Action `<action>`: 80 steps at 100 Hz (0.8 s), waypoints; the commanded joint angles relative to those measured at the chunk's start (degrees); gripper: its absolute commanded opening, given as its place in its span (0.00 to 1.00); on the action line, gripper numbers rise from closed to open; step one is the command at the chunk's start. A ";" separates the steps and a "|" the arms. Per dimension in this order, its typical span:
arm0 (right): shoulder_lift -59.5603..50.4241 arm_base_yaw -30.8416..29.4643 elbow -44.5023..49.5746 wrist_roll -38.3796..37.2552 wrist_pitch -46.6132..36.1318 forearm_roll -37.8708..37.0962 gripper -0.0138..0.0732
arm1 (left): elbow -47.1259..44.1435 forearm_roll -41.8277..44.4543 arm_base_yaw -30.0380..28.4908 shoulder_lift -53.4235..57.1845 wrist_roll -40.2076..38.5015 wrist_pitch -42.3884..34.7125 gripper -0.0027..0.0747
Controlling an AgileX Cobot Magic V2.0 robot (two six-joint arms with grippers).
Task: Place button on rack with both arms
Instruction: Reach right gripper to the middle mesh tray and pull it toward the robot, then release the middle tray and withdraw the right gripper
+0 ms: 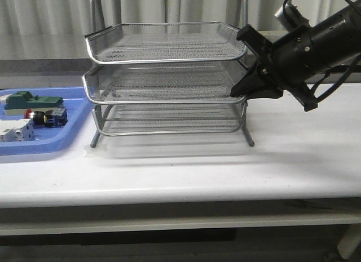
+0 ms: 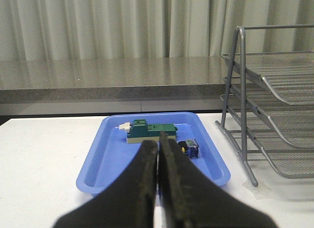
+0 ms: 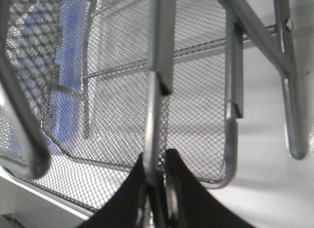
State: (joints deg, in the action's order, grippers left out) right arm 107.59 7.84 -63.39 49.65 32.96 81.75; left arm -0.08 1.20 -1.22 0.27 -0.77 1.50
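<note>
Right claw (image 3: 157, 189) pinches the rack (image 1: 169, 81) middle-tier rim, apparently to slide it out. Left claw (image 2: 158, 159) closed, empty, hovering (waiting?) near the button (image 1: 45, 116), which lies in the blue tray (image 1: 34, 146).

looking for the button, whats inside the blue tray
The blue tray holds the red-capped button, a green-and-beige block and a white block. The left claw hides part of it.
</note>
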 commanded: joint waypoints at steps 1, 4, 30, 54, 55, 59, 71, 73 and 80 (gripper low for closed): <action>-2.83 0.11 0.18 -0.19 6.09 0.00 0.12 | -2.64 0.01 -0.16 1.95 -0.48 -5.03 0.04; -3.03 0.11 0.74 -0.19 6.49 -0.14 0.12 | -2.64 0.01 -0.16 1.95 -0.48 -5.03 0.04; -8.99 0.11 8.00 -0.19 3.77 -3.64 0.12 | -2.64 0.01 -0.16 1.95 -0.48 -5.03 0.04; -16.15 0.11 15.31 -0.14 3.11 -4.54 0.12 | -2.64 0.01 -0.16 1.95 -0.48 -5.03 0.04; -16.50 0.11 15.62 -0.14 3.11 -4.54 0.12 | -2.64 0.01 -0.16 1.95 -0.48 -5.03 0.04; -17.04 0.11 16.33 -0.14 3.11 -4.64 0.12 | -2.64 0.01 -0.16 1.95 -0.48 -5.03 0.04; -18.15 0.11 18.05 -0.14 3.18 -4.83 0.12 | -2.64 0.01 -0.16 1.95 -0.48 -5.03 0.04; -18.28 0.11 18.20 -0.14 3.24 -4.83 0.12 | -2.64 0.01 -0.16 1.95 -0.48 -5.03 0.04; -18.35 0.11 18.59 -0.14 3.56 -5.14 0.12 | -2.64 0.01 -0.16 1.95 -0.48 -5.03 0.04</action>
State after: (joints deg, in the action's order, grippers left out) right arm 91.80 7.97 -44.56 49.19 33.68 77.32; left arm -0.08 1.20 -1.22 0.27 -0.77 1.50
